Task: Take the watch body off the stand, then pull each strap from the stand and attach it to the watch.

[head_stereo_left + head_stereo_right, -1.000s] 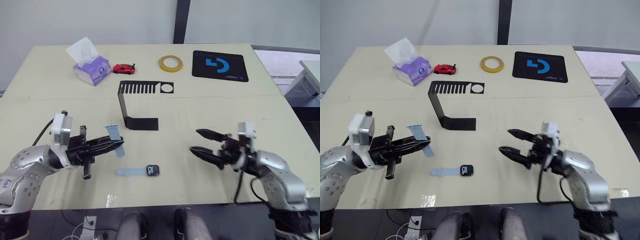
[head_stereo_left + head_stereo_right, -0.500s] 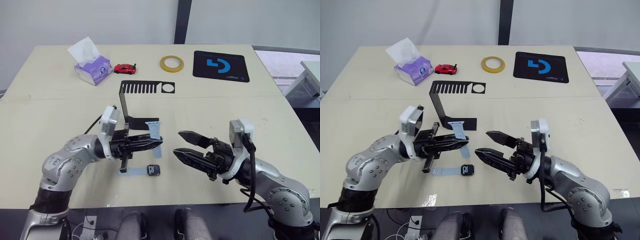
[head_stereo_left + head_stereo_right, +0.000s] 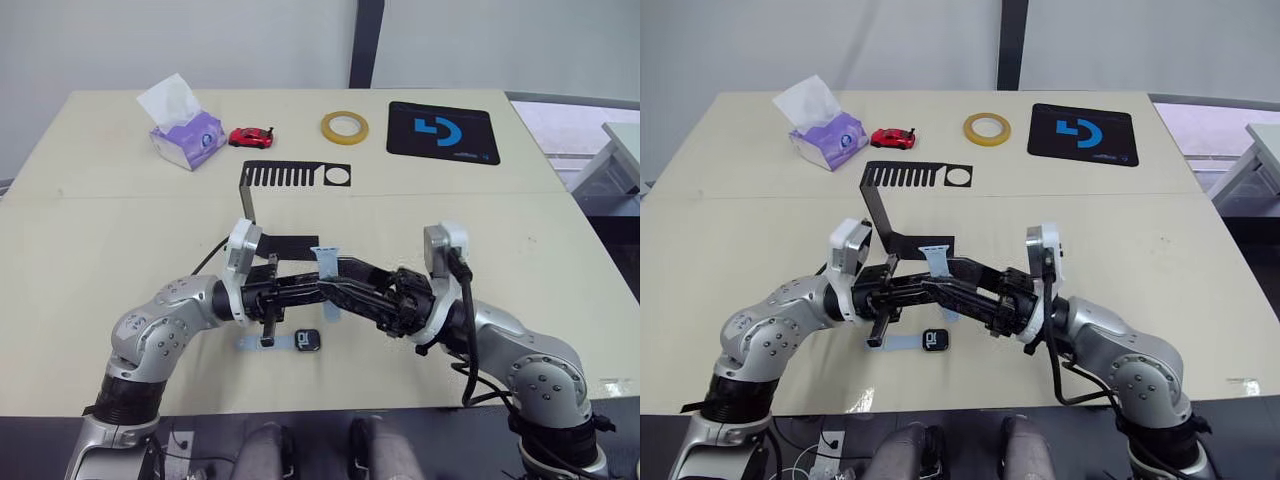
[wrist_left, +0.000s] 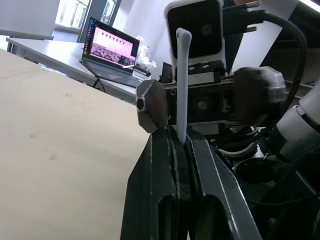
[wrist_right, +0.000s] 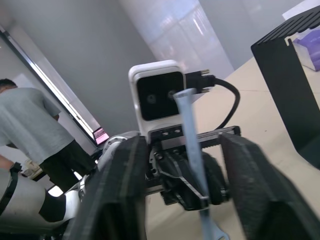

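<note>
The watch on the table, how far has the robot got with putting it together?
The stand is bare. The watch body lies on the table with one strap apparently already joined. In hand: the left hand is shut on the second strap, with the right hand open around it. Left: fitting that strap to the watch body.

Two straps (image 3: pixel 326 262) (image 3: pixel 262 344), one watch body (image 3: pixel 307 342), one stand (image 3: pixel 268 200), two grippers (image 3: pixel 322 291) (image 3: pixel 345 283)
</note>
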{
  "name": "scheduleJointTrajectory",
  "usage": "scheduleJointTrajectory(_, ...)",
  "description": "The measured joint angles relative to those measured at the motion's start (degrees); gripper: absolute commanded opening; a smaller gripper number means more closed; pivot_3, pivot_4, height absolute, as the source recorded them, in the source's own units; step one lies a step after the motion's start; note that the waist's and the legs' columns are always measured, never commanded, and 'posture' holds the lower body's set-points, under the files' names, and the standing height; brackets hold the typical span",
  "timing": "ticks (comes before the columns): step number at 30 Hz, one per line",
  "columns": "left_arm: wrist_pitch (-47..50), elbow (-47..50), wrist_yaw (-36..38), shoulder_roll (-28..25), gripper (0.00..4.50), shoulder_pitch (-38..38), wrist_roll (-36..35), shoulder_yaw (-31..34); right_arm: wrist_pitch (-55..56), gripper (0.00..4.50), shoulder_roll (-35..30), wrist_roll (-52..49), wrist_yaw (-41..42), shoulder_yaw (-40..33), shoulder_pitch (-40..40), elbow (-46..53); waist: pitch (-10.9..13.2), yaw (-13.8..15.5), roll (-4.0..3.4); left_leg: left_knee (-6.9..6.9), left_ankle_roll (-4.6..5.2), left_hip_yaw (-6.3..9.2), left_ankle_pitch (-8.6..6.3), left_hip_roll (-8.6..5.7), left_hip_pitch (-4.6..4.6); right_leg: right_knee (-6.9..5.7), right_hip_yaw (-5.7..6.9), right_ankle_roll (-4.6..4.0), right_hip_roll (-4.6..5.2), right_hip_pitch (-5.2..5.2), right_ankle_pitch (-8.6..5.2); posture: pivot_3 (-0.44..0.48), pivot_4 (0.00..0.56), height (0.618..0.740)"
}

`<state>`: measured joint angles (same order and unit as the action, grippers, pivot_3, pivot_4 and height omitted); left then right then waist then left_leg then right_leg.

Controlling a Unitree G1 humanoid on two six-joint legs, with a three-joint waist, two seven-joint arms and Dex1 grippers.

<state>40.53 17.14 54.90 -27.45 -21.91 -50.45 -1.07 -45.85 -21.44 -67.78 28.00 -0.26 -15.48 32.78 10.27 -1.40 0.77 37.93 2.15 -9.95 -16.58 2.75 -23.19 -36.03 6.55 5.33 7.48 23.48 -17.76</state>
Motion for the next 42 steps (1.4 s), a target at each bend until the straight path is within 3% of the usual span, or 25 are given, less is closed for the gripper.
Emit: scheduleJointTrajectory(42,1.2,2.2,-2.9,2.9,0.0,1.9,-1.2,0.0,0.8,2.12,1.7,-3.1,1.3,0.5,-1.1,-1.6,0.0,0.0,0.0,0.01,0.01,0.01,-0.01,0.01,0.0,0.0,0.0,0.0,0.01,0.0,0.0,0.0,0.15,0.74)
